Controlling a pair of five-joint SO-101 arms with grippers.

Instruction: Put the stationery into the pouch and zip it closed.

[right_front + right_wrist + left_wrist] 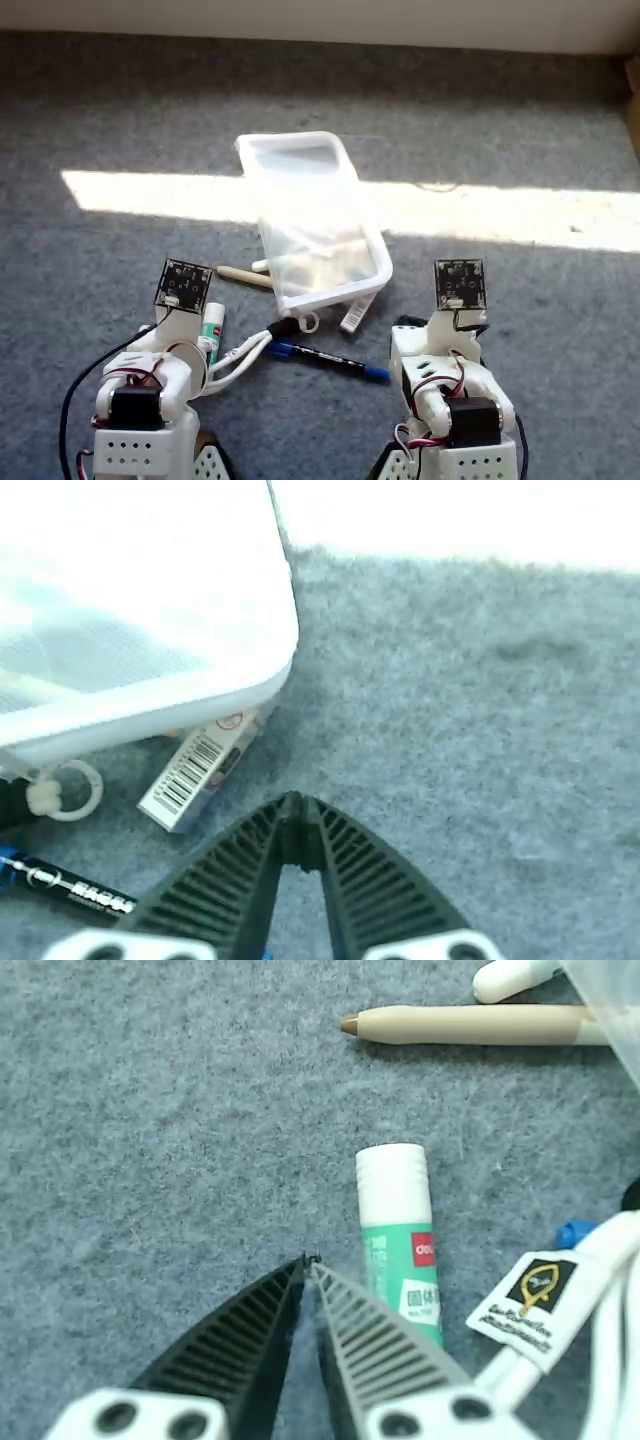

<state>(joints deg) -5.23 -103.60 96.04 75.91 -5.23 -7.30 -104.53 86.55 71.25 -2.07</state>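
Observation:
The translucent white pouch (315, 225) lies flat on the grey carpet, its ring zipper pull (65, 790) at the near end. A beige pen (470, 1025) and a white pen tip (510, 978) poke out from under the pouch's edge. A green-and-white glue stick (398, 1230) lies right beside my left gripper (308, 1260), which is shut on nothing just above the carpet. A coiled white cable (560, 1300) lies past the glue stick. A black pen with a blue cap (325, 358) lies between the arms. My right gripper (297, 805) is shut and empty, near a barcoded small item (200, 770) at the pouch's corner.
A bright strip of sunlight (500, 215) crosses the carpet on both sides of the pouch. Both arm bases (145, 410) (450, 405) sit at the near edge. Bare carpet (560, 320) extends to the right of the right arm.

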